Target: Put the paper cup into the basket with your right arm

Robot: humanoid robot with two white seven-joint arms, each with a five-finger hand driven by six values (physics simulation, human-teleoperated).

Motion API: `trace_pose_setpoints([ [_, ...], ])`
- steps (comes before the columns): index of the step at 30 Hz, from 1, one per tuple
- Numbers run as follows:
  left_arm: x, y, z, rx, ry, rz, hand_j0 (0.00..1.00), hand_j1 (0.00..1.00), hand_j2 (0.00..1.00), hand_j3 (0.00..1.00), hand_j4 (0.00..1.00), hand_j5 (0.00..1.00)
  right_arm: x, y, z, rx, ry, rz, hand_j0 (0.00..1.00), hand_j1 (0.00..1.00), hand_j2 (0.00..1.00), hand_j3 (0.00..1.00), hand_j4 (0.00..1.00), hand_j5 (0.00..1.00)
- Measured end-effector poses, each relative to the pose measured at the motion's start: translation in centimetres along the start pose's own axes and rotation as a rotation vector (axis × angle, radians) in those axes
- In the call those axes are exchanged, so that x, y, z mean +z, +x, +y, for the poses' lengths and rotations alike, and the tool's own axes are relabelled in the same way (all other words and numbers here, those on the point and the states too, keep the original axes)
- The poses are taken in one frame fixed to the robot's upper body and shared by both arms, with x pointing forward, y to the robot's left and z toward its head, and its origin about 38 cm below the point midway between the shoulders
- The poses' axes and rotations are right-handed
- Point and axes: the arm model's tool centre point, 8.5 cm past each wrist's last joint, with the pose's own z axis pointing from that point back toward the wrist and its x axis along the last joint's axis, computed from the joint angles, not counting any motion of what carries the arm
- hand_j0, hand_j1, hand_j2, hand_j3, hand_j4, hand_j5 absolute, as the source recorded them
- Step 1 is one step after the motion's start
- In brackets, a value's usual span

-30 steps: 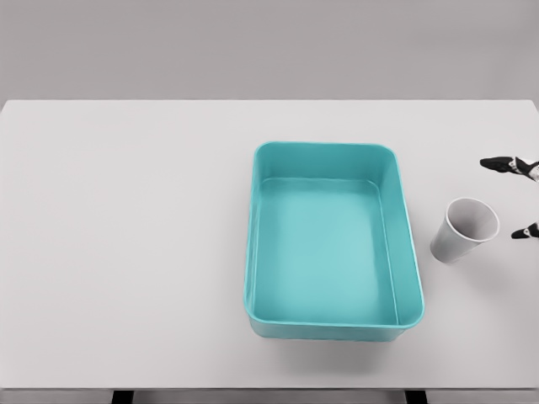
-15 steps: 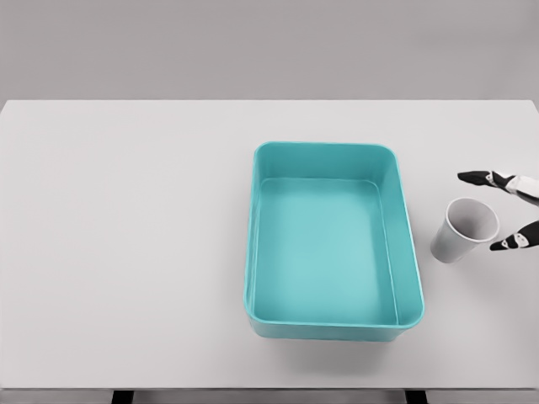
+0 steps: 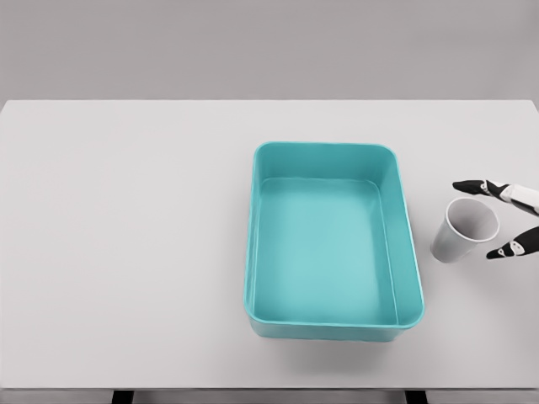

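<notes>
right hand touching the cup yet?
Cannot tell. In the head view the right hand has fingertips spread on either side of the paper cup rim, too close to show either a gap or contact.

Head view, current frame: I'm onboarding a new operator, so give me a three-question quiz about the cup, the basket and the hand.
1. True or false: the paper cup is inside the teal basket.
2. Multiple choice: where do the right hand's fingers stand? A) clamped on the cup; B) spread either side of the cup's rim, not closed on it; C) over the basket.
3. Fill in: the cup stands on the white table, on the basket's ____ side in the picture.

Key
1. False: it stands outside, apart from the basket.
2. B; only the fingertips of the right hand show at the picture's edge.
3. Right.
</notes>
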Motion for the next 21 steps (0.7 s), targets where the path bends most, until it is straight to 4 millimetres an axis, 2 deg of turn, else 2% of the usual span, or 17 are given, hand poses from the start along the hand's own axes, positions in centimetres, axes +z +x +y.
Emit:
trace_pose_setpoints([
  [21, 0.0, 0.0, 0.0, 0.0, 0.0, 0.0, 1.0, 1.0, 1.0, 1.0, 1.0, 1.0, -0.9, 1.1, 0.6, 0.008, 0.026, -0.039, 1.0, 1.0, 1.0, 1.0, 1.0, 1.0],
])
